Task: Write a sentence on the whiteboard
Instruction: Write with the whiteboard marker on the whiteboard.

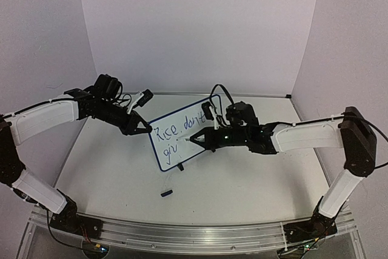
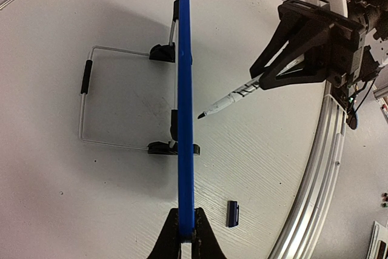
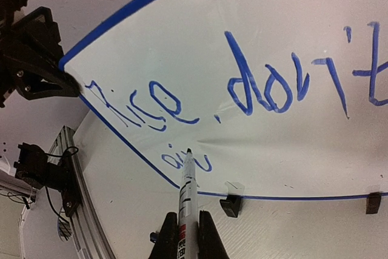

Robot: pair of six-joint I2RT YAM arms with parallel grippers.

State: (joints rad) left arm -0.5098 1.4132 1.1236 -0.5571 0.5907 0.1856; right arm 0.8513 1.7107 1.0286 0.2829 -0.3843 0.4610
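Observation:
The whiteboard [image 1: 167, 161] stands tilted at mid-table, blue-framed; in the left wrist view it is a thin blue edge [image 2: 185, 89]. My left gripper [image 1: 147, 129] [image 2: 186, 235] is shut on its left edge. The sentence [image 1: 179, 128] [image 3: 242, 83] reads "Rice, don't" on the top line, with "giv" [image 3: 182, 162] below it. My right gripper [image 1: 203, 140] [image 3: 188, 235] is shut on a white marker [image 3: 187, 192] [image 2: 233, 96]. The marker's tip points at the end of "giv", at or just off the board's face.
The dark marker cap [image 1: 167, 193] [image 2: 233, 213] lies on the table in front of the board. A wire stand [image 2: 85, 107] sits behind the board, and black clip feet [image 3: 230, 205] hold its lower edge. An aluminium rail [image 1: 194, 235] runs along the near edge.

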